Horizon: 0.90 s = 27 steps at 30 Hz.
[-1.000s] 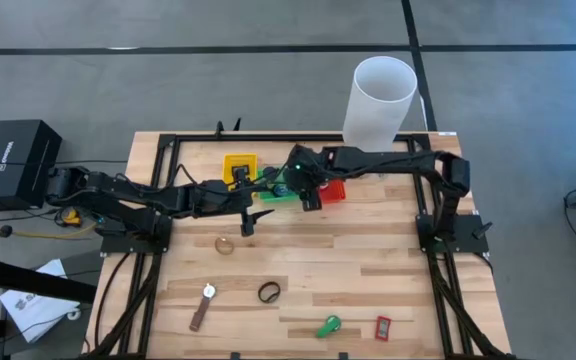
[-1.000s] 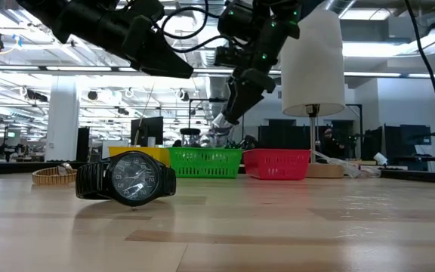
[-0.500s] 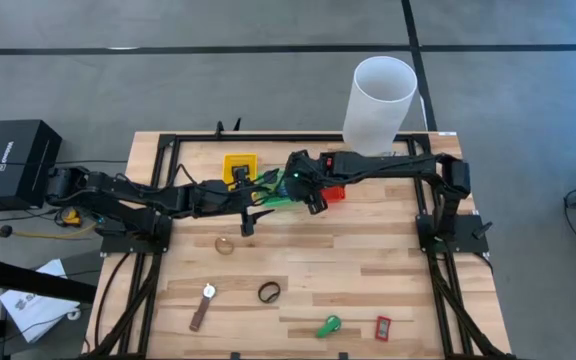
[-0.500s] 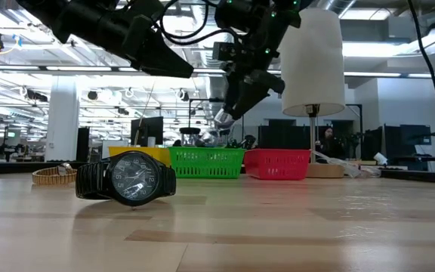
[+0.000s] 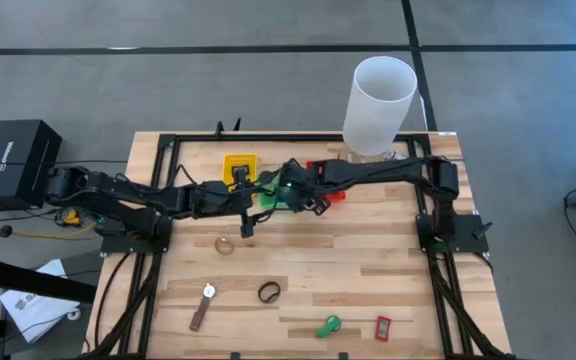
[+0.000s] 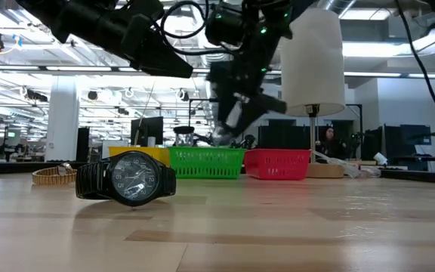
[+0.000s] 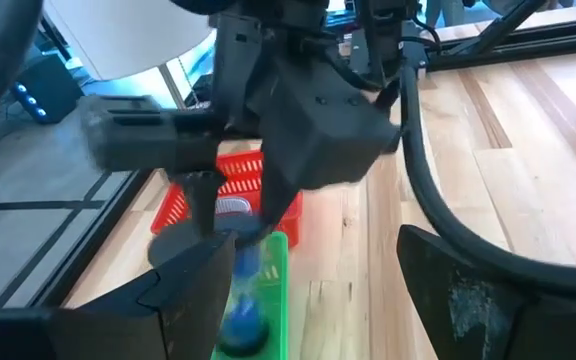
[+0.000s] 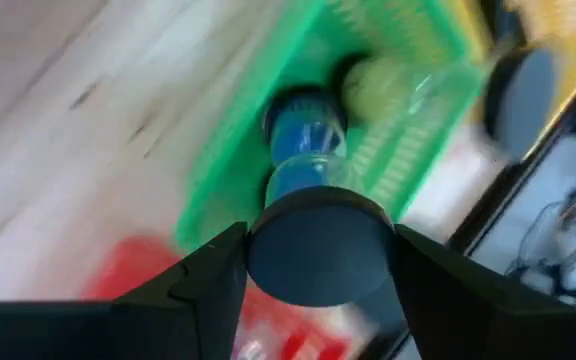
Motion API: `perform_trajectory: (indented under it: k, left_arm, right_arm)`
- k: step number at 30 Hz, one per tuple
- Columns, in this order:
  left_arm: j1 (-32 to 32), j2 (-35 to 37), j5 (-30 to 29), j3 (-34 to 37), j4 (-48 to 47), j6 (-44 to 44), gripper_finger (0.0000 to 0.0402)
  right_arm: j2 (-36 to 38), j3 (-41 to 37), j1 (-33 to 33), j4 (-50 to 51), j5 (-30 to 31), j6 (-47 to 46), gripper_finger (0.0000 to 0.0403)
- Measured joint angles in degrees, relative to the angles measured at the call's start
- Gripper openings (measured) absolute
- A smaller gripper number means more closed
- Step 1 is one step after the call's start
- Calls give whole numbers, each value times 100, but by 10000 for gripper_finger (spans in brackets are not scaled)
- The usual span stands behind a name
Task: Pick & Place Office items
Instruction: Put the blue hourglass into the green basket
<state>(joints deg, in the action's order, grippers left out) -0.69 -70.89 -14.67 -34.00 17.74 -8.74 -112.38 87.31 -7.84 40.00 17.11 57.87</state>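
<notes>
My right gripper [image 5: 290, 192] hangs over the green tray [image 5: 271, 194], shut on a blue sand timer [image 8: 306, 150] with dark round ends. My left gripper [image 5: 247, 222] hovers open over bare wood just near of the yellow tray [image 5: 239, 166], touching nothing. Loose on the table lie a thin ring [image 5: 225, 244], a brown-strapped watch [image 5: 204, 304], a black watch [image 5: 269, 292], a green clip [image 5: 329, 325] and a red rectangle [image 5: 383, 327]. The black watch [image 6: 125, 178] lies on its side in the low view. My right gripper pinches the sand timer by its upper dark round end [image 8: 318, 245], one finger [image 8: 203, 290] on each side of the cap. It comes from above, pointing down. The blue body [image 7: 243, 300] hangs below into the green tray; whether the lower end rests there I cannot tell.
The yellow, green and red tray [image 5: 332, 191] stand in a row at the far middle. A tall white cylinder [image 5: 379, 98] stands at the far right edge. Black frame rails [image 5: 173, 150] run along the table's left, right and far sides. Open wood lies mid-table.
My right gripper has stayed over the green tray, dropping lower and turning as it went, still shut on the timer.
</notes>
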Motion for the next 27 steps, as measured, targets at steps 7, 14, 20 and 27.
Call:
perform_trajectory:
  k: [7,14,20,27]
  left_arm:
    - [9,0,84,0,-22,-38,274]
    - [9,0,111,0,-24,-37,274]
    - [9,0,109,0,-22,-35,274]
    - [9,0,109,0,-22,-35,274]
  right_arm:
    - [-212,279,-4,108,-56,387,211]
    - [-242,437,65,-5,-134,1028,226]
    - [-242,435,136,89,-199,1376,207]
    - [-242,435,216,78,-19,2339,234]
